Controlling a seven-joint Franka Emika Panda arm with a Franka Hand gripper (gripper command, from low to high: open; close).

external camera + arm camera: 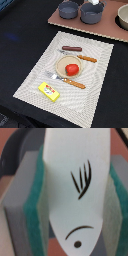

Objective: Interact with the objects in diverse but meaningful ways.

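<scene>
White plastic fills the wrist view: a flat white toy fish, marked with black lines, sits clamped between the two grey, green-padded fingers (pixel 35 203), which are closed onto its sides. In the exterior view only a white tip of the held toy fish is barely visible at the frame's upper edge, directly above one grey pot (pixel 92 13), with a second grey pot (pixel 68 9) just beside it on the brown board (pixel 107 27). A pale bowl (pixel 123 16) rests at the far end of that board, away from the pots. Nearer the camera, on the woven placemat (pixel 37 72), a red tomato (pixel 72 69) lies on a small beige plate (pixel 62 64); a brown sausage (pixel 72 49) rests beyond the plate, a yellow box (pixel 49 92) lies well apart at the mat's near corner, and two orange-handled utensils (pixel 75 83) flank the plate. Judging by this, one pick-up is accomplished and the toy fish awaits placement, possibly at the pot; everything on the mat remains to be handled.
</scene>
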